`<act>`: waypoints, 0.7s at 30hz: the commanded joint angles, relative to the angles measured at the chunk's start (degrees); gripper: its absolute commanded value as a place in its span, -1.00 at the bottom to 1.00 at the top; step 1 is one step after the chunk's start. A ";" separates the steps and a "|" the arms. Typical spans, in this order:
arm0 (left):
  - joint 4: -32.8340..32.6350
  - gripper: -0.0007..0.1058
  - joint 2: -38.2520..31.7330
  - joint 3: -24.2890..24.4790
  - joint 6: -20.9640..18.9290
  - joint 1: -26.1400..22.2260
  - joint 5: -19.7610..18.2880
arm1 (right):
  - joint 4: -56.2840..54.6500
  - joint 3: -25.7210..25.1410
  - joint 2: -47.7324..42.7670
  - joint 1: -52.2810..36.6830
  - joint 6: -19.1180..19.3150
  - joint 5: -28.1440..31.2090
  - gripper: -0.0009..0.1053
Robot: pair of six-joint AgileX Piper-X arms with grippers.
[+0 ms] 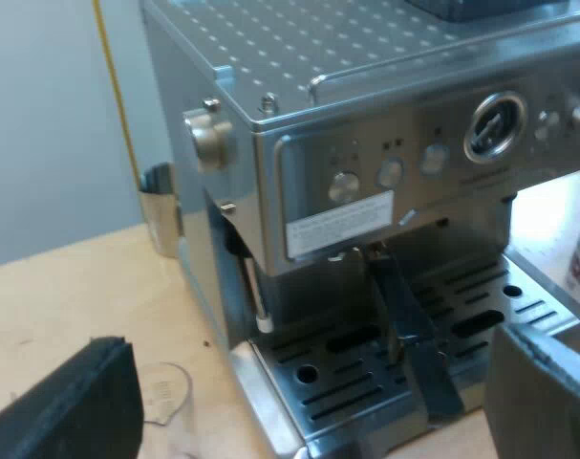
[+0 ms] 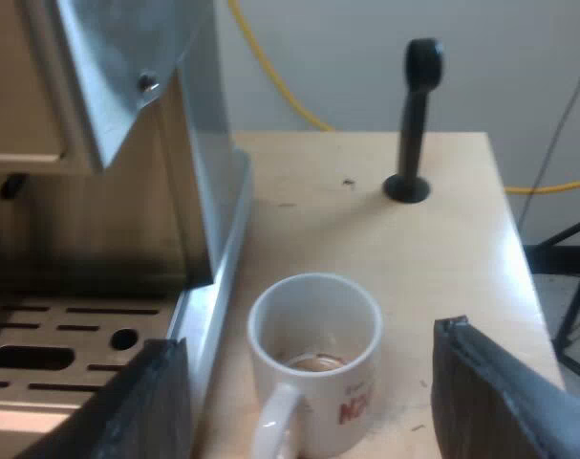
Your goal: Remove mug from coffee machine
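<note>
White mug (image 2: pixel 313 363) upright on table (image 2: pixel 366 220), untouched between the parted fingers of right end effector (image 2: pixel 311 339), just beside espresso machine (image 2: pixel 199 143). Left end effector (image 1: pixel 309 339) parted too, empty, facing the machine's front, measuring glass (image 1: pixel 165 397) by one finger.
</note>
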State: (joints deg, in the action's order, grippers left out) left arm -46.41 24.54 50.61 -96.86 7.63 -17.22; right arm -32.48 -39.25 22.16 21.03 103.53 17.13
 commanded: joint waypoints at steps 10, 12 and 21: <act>-7.40 0.65 -8.85 0.55 0.77 -0.98 3.74 | 0.35 -2.88 -0.65 -0.20 0.85 9.74 0.06; -8.38 0.65 -10.86 0.55 0.76 -0.98 4.05 | 0.35 -2.88 -0.65 -0.20 1.05 9.88 -0.08; -14.17 0.65 -16.87 0.55 0.76 -0.98 5.77 | 0.50 -4.10 -3.36 -0.20 2.07 18.58 -0.73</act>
State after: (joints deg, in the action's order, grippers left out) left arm -60.71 8.31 50.74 -96.03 6.72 -12.18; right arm -32.74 -42.40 19.88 21.03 104.63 34.67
